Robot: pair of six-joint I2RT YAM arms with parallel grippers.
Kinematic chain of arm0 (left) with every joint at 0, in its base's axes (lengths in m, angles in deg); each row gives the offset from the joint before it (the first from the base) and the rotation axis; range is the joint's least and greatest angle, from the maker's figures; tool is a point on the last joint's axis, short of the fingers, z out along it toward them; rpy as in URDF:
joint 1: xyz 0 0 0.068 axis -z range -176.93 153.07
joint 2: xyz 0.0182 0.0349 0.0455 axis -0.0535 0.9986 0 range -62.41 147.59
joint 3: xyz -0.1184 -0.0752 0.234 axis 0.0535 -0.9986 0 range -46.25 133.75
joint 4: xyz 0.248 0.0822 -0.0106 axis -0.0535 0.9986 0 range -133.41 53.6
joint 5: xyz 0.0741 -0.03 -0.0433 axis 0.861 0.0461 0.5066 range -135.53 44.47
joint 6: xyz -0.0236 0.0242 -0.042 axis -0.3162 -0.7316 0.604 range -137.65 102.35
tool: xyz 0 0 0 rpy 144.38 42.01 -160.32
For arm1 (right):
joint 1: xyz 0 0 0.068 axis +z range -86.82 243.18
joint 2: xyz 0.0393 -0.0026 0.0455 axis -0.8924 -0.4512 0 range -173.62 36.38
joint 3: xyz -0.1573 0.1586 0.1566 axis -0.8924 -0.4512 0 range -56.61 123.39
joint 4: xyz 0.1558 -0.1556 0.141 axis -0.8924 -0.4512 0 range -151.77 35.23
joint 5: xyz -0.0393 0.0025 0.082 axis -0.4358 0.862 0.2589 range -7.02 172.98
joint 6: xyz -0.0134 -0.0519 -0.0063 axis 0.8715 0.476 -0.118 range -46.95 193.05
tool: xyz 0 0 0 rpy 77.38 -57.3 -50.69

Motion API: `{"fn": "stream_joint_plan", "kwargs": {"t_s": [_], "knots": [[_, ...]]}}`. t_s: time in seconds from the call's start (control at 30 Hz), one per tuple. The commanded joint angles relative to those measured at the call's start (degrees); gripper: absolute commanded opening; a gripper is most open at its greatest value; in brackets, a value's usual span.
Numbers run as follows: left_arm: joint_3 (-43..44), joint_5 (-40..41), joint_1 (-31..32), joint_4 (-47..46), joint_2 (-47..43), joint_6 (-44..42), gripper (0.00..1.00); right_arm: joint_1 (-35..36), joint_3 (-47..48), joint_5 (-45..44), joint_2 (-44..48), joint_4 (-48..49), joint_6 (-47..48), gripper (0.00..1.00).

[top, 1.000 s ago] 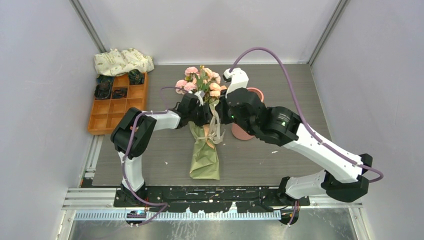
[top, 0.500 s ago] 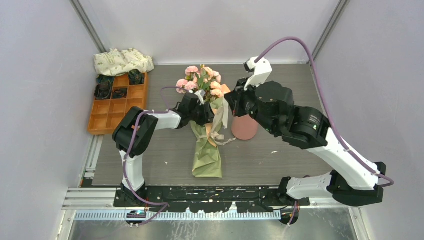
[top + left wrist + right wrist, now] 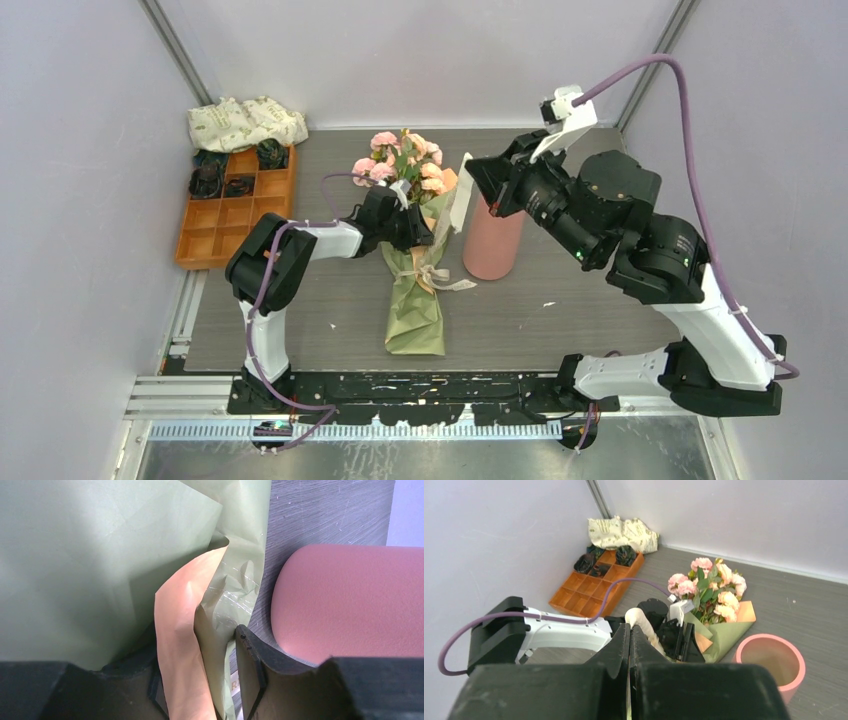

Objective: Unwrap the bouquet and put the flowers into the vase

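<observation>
The bouquet lies on the table, its olive-green and orange paper cone pointing at the near edge and its pink and peach flowers toward the back. My left gripper is shut across the upper cone; in the left wrist view green and orange paper folds fill the gap of the left gripper. My right gripper hangs high above the vase, shut on the cream ribbon, which runs down to the knot. In the right wrist view the ribbon leaves the shut right gripper.
An orange compartment tray with dark items in its far cells sits at the back left. Behind it lies a white leaf-print cloth bundle. Grey walls close in on three sides. The vase stands upright just right of the bouquet.
My right arm has risen and swung back to the right, drawing the ribbon up off the bouquet. The vase it covered now shows except for its upper end. The left arm holds still.
</observation>
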Motion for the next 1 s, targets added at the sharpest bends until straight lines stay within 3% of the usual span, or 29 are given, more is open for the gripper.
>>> {"fn": "stream_joint_plan", "kwargs": {"t_s": [0.0, 0.33, 0.63, 0.77, 0.97], "knots": [[-2.76, 4.55, -0.20, 6.47, 2.45, -2.31, 0.44, 0.28, 5.04, 0.43, -0.30, 5.46, 3.70, 0.01], [-4.25, 4.98, -0.12, 8.30, -3.76, -3.05, 0.44, 0.27, 11.08, -5.25, -5.99, 3.21, 8.24, 0.01], [-8.42, 17.38, 2.32, 14.85, -23.66, -3.69, 0.44, -0.35, 16.77, -14.50, -16.60, -2.50, 7.59, 0.01], [-10.57, 24.59, 2.61, 19.09, -35.53, -3.74, 0.45, -3.29, 18.05, -13.04, -19.73, -3.62, 5.71, 0.01], [-12.56, 28.77, 3.02, 25.85, -49.59, -7.22, 0.46, -15.58, 18.14, -3.26, -23.71, -6.05, -0.54, 0.01]]}}
